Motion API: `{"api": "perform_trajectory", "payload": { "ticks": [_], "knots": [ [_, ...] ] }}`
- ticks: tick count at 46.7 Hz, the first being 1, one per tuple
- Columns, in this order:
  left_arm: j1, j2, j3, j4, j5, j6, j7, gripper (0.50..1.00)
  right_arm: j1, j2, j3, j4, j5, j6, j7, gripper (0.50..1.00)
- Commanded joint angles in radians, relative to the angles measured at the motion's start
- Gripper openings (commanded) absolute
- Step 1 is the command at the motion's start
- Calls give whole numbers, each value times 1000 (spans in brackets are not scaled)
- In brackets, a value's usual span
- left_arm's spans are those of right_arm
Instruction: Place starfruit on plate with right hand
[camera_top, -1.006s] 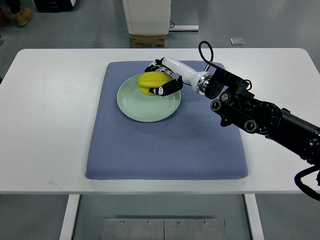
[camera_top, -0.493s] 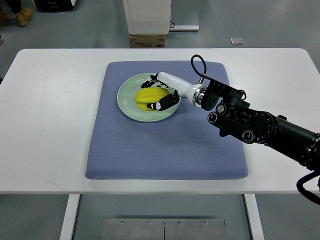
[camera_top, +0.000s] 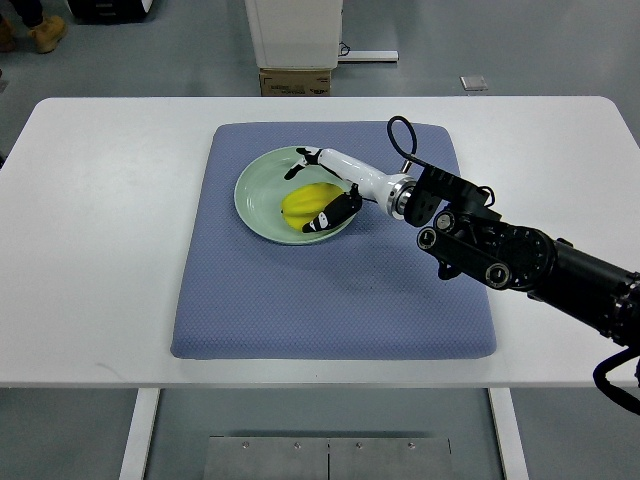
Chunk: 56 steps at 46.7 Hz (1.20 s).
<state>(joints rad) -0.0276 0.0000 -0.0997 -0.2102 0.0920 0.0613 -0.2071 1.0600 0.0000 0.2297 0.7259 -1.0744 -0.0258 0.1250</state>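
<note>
The starfruit lies on the pale green plate, toward its right and near side, not far from the rim. The right hand is released around it: fingers spread on the far side, the dark thumb tip just at the fruit's near right end, possibly touching. The plate sits on a blue mat on the white table. The risk, as I judge it, lies in the withdrawal: a thumb dragging right could roll the fruit over the rim onto the mat, or nudge the light plate. The left hand is out of view.
</note>
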Motion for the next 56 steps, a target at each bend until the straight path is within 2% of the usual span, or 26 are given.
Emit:
{"api": "perform_trajectory", "payload": {
  "ticks": [1, 33, 47, 56],
  "knots": [
    [0, 0, 0, 0, 0, 0, 0, 1000, 1, 0, 7, 0, 2, 1, -1, 1000],
    [0, 0, 0, 0, 0, 0, 0, 1000, 5, 0, 140, -3, 47, 0, -2, 1000],
    [0, 0, 0, 0, 0, 0, 0, 1000, -18, -35, 258, -8, 91, -2, -4, 1000],
    [0, 0, 0, 0, 0, 0, 0, 1000, -70, -58, 406, -46, 102, -5, -5, 1000]
  ]
}}
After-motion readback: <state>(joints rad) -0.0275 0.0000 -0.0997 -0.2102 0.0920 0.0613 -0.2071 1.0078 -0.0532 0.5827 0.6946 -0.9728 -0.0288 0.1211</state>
